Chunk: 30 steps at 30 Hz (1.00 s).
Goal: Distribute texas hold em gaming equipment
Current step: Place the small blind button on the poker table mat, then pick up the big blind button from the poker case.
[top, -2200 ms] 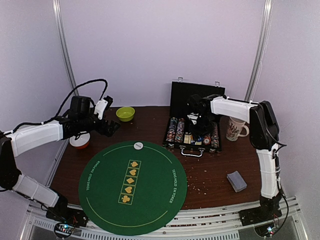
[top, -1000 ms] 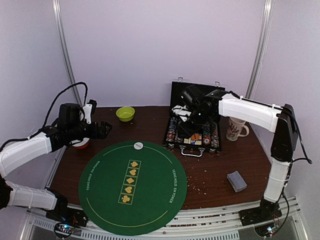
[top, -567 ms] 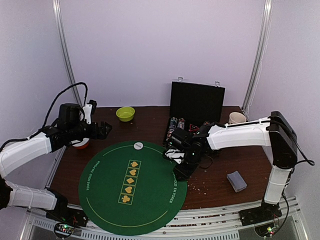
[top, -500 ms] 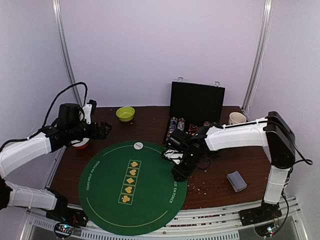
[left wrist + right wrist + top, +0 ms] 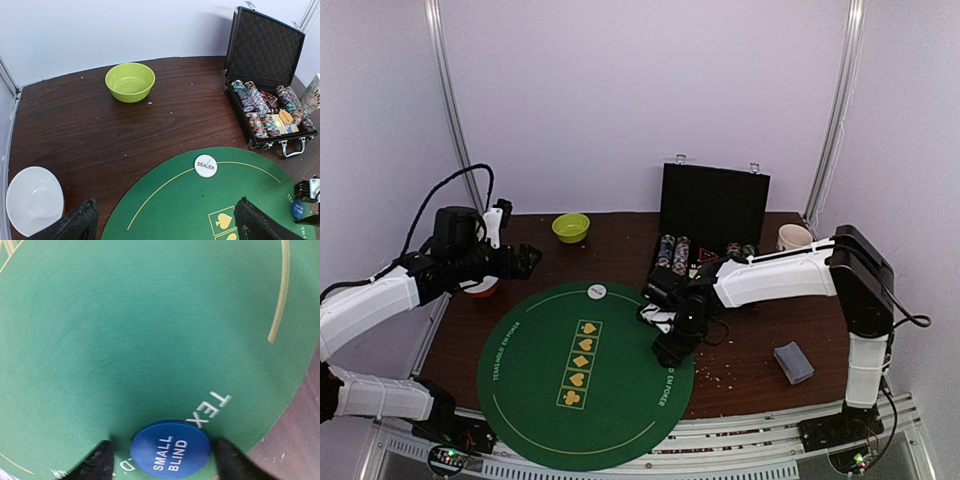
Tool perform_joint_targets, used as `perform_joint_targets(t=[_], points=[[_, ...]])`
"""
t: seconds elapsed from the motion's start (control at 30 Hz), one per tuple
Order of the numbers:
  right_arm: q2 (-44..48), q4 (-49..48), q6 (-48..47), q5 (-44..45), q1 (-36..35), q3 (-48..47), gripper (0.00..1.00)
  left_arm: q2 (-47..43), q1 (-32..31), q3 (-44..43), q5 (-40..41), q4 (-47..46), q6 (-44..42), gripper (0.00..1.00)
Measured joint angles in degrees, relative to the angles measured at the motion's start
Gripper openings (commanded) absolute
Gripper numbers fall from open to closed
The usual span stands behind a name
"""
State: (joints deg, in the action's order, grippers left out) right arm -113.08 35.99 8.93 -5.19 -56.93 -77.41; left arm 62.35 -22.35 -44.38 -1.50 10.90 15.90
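**One round blue disc (image 5: 170, 448) lying between the parted fingers of the right end effector (image 5: 163, 445)**

Top view: one round green felt mat (image 5: 540, 390) is covering the near part of the dark wooden worktop (image 5: 620, 245). One white round dealer disc (image 5: 597, 291) is sitting at the mat's far edge. One grey-blue-backed deck of cards (image 5: 793, 362) is lying off the mat to the right, and one open black chip case (image 5: 712, 205) is standing behind. The right end effector is reaching down at the mat's right rim. The left end effector (image 5: 527, 259) is hovering at the far left, well apart from the discs.

Left wrist view: its fingers (image 5: 80, 227) are standing spread wide, holding nothing. One lime-green bowl (image 5: 130, 81) is sitting beyond. In the case, rows of multicoloured poker chips (image 5: 255, 107), too many to count, are lying beside one orange disc (image 5: 285, 116).

Right wrist view: the blue disc, lettered SMALL BLIND, is lying flat on the mat. The two black fingers are flanking it, parted, with a dark gap on one side, not pinching it.
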Motion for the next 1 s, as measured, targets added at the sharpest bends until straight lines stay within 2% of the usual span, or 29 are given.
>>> perform_joint_targets(t=[0.1, 0.23, 0.43, 0.63, 0.8, 1.0], points=[[0.00, 0.07, -0.04, 0.20, -0.44, -0.28, 0.91, 0.02, 0.00, 0.00, 0.20, 0.00, -0.20, 0.98], [0.00, 2.05, -1.14, 0.24, -0.50, -2.51, 0.94, 0.02, 0.00, 0.00, 0.26, 0.00, -0.42, 0.98], [1.53, 4.44, -3.17, 1.86, 2.84, -12.02, 0.90, 0.85, 0.00, -1.03, 0.20, 0.31, -1.09, 0.98], [2.12, 5.35, -3.65, 5.90, 15.69, -20.85, 0.88, 3.69, 0.00, -3.61, -0.24, 0.35, -2.32, 0.98], [-3.76, 6.43, -3.69, 6.36, 24.00, -25.94, 0.88, 6.16, 0.00, -5.88, -1.11, -0.28, -3.65, 0.98], [-12.33, 8.22, -3.87, 6.58, 25.05, -27.87, 0.86, 9.05, 0.00, -7.26, -2.80, -2.32, -5.88, 0.98]])
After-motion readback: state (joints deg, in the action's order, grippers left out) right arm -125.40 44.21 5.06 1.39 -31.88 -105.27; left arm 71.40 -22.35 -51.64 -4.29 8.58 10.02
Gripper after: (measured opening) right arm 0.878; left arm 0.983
